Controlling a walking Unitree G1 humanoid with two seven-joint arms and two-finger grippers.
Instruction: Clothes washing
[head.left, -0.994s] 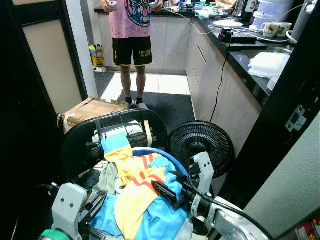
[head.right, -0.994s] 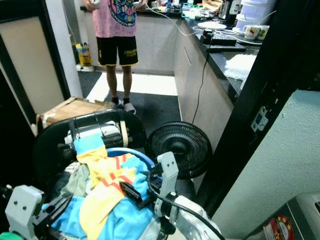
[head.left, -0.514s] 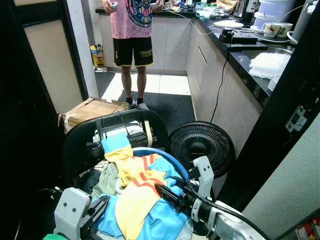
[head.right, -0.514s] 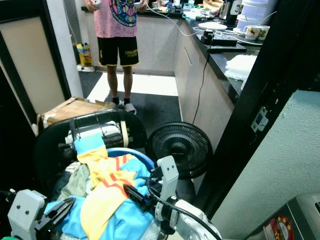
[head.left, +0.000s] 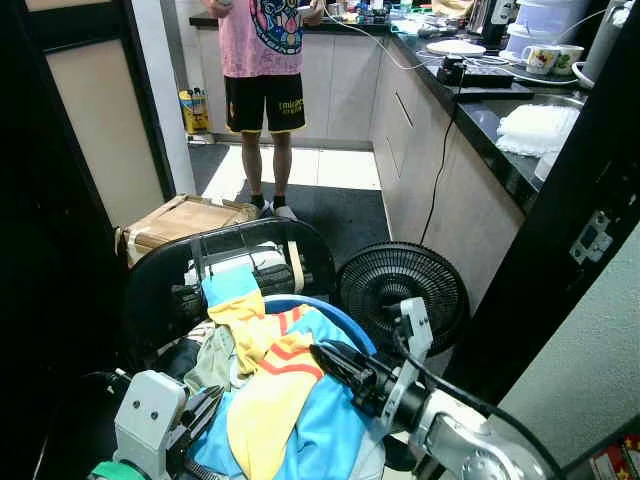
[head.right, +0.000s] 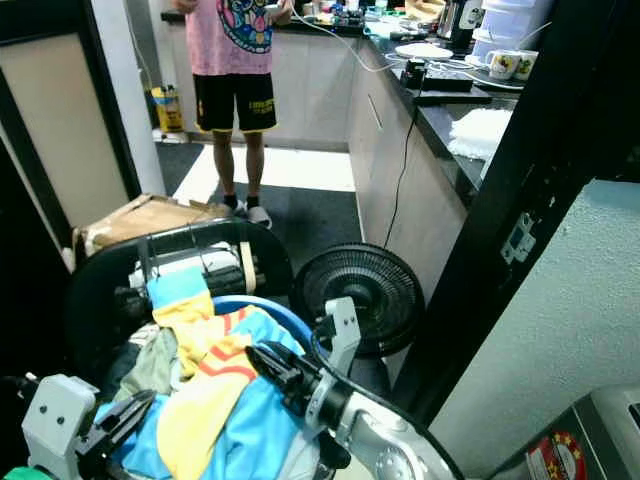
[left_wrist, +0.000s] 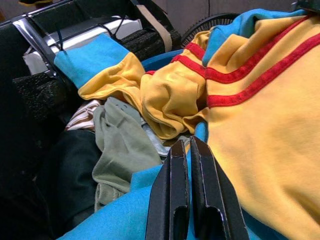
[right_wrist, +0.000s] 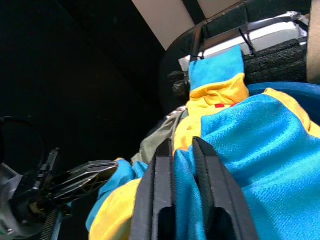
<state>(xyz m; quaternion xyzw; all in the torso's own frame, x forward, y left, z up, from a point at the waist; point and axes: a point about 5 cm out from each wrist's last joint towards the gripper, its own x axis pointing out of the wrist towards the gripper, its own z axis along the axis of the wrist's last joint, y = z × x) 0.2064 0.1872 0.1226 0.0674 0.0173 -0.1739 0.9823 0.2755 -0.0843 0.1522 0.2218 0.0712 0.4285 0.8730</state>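
Since the earlier frame our right pincer (head.left: 335, 360) has risen a little, fingers nearly together around a fold of the blue-and-yellow shirt (head.left: 285, 400). The left pincer (left_wrist: 189, 150) rests narrow against the cloth. The shirt lies atop the blue basket (head.left: 345, 320); it looks soft, light and snag-prone, so we would pinch a thick fold. The fan (head.left: 405, 290) and counter (head.left: 500, 120) crowd the right.

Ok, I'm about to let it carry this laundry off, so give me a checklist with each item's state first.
1. Right tool pinching the blue and yellow shirt: ok, cloth sits between its fingers.
2. Left tool gripping cloth: not ok, fingers together with nothing between.
3. Blue basket rim free: not ok, laundry drapes over it.
4. Path ahead: not ok, floor fan and person stand there.
5. Shirt free of the other clothes: cannot tell.
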